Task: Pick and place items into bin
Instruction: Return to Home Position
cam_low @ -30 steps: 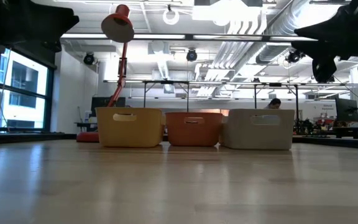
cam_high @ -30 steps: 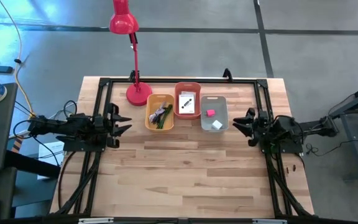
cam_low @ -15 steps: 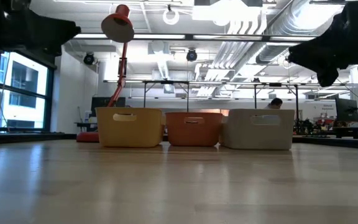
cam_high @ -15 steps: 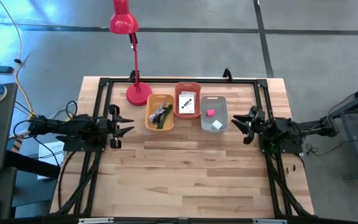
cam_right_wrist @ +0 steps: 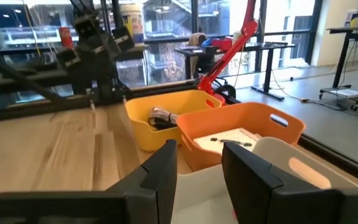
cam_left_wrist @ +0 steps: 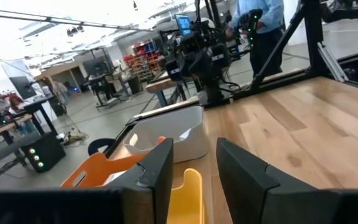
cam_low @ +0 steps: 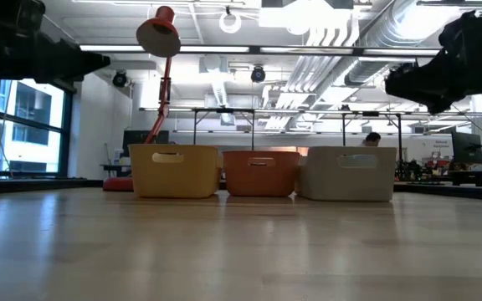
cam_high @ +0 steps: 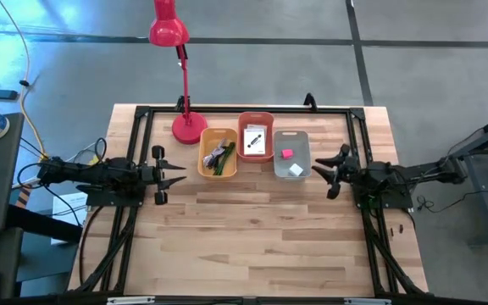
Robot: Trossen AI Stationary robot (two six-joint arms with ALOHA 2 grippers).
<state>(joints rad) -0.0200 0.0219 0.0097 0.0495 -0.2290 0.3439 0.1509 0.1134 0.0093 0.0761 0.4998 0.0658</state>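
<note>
Both arms have shifted over the last second. In the low view they've sunk and levelled out, and from above each wrist has slid slightly inward along its side of the bench (cam_high: 252, 229). That looks like settling to home, not a new reach. Left gripper (cam_high: 176, 175) hangs off the yellow bin's (cam_high: 200, 157) left side with fingers apart and nothing between them. Right gripper (cam_high: 323, 180) sits just right of the grey bin (cam_high: 309, 152), also spread and empty. Contents are unchanged: black cable (cam_high: 218, 153) and green stick (cam_high: 225, 163) in the yellow bin, white cards (cam_high: 256, 140) in the orange bin (cam_high: 241, 135), pink cube (cam_high: 286, 154) and white cube (cam_high: 296, 170) in the grey bin. I can't pick out the clear packet. I see no loose items on the boards, so my read is sorting's done and only parking remains.
</note>
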